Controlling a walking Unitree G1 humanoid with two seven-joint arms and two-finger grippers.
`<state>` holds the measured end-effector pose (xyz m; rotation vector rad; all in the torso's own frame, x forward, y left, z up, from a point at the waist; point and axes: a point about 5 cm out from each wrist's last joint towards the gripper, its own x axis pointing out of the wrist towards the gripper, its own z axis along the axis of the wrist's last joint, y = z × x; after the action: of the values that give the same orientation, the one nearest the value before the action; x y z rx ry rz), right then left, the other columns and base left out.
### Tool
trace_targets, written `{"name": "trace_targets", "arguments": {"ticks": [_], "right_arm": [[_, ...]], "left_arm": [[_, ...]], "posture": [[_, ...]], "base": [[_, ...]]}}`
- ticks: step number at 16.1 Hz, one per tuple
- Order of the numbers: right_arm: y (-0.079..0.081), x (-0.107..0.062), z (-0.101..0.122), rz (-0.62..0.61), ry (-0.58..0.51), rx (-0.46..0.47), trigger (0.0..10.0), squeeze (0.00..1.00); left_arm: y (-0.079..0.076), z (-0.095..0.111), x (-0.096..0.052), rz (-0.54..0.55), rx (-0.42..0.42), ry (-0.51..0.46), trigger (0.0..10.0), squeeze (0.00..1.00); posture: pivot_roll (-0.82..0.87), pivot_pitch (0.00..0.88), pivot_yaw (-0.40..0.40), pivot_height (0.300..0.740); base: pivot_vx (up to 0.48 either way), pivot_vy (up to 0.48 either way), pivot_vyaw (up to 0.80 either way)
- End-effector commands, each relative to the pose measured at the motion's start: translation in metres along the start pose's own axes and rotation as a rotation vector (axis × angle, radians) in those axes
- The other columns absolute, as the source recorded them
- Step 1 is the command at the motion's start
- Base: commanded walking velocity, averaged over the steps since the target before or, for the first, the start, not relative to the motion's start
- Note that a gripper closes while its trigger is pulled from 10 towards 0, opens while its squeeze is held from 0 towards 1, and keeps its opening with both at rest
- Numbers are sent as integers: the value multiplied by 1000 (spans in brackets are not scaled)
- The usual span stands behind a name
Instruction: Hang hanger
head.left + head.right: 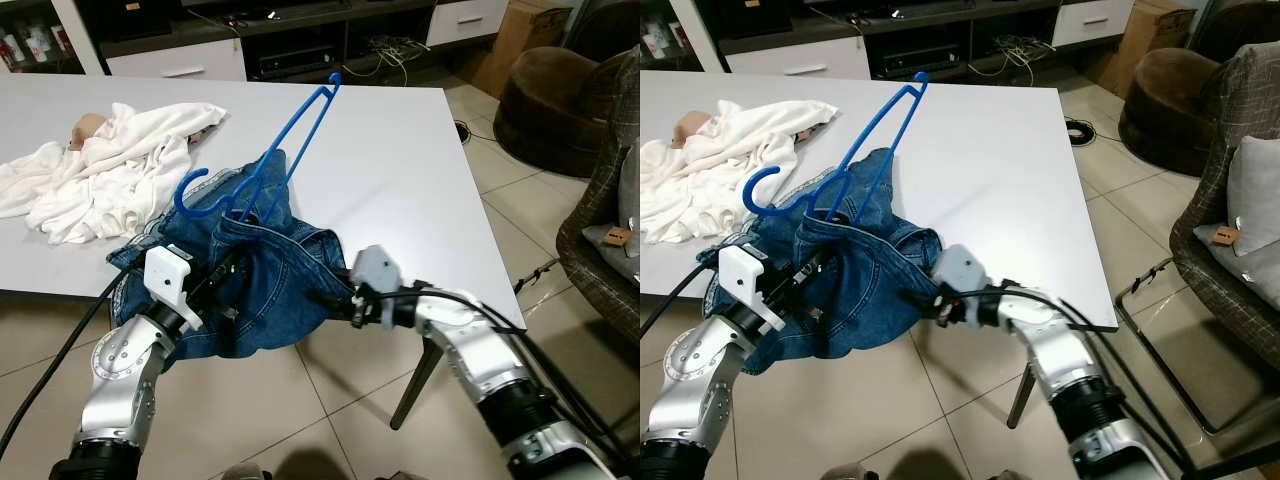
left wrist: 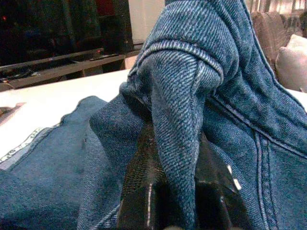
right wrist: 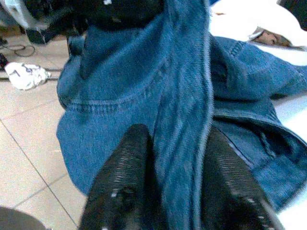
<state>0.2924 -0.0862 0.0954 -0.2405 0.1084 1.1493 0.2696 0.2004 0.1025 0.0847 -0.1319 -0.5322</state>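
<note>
A blue plastic hanger [image 1: 262, 165] stands tilted inside the waist of a blue denim garment [image 1: 270, 290] at the front edge of the white table [image 1: 400, 180]. Its hook curls left and one arm points up and back. My left gripper [image 1: 222, 275] is shut on a fold of the denim [image 2: 182, 110] at the garment's left side. My right gripper [image 1: 325, 298] is shut on the denim's right edge [image 3: 184, 120], with the cloth pinched between both fingers. The garment's lower part hangs over the table's edge.
A heap of white cloth [image 1: 110, 170] lies on the table's left. A brown armchair [image 1: 560, 100] and a checked chair [image 1: 610, 250] stand to the right. A low media cabinet [image 1: 280, 45] runs along the back. Tiled floor [image 1: 330, 420] lies below.
</note>
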Motion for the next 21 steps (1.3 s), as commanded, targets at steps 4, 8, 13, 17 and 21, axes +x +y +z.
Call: {"name": "trace_targets", "arguments": {"ticks": [4, 8, 13, 17, 21], "right_arm": [[0, -8, 7, 65, -15, -12, 3176, 0], [8, -4, 8, 113, -32, -5, 0, 0], [1, -6, 11, 82, -42, -6, 0, 0], [-13, -7, 14, -27, -39, -61, 0, 0], [-34, -10, 26, -195, -66, -132, 0, 0]], "left_arm": [[9, 7, 2, 6, 48, -8, 10000, 0], [5, 9, 5, -26, 60, -13, 10000, 0], [11, 11, 0, -40, 85, 2, 10000, 0], [14, 14, 0, -48, 113, 3, 10000, 0], [22, 19, -3, -61, 144, 17, 10000, 0]], "posture": [[-19, 13, 40, 740], [-18, 11, 42, 740], [-18, 11, 42, 740], [-17, 11, 42, 740], [-21, 12, 45, 740]], "base": [[0, 0, 0], [0, 0, 0], [0, 0, 0], [0, 0, 0], [0, 0, 0]]}}
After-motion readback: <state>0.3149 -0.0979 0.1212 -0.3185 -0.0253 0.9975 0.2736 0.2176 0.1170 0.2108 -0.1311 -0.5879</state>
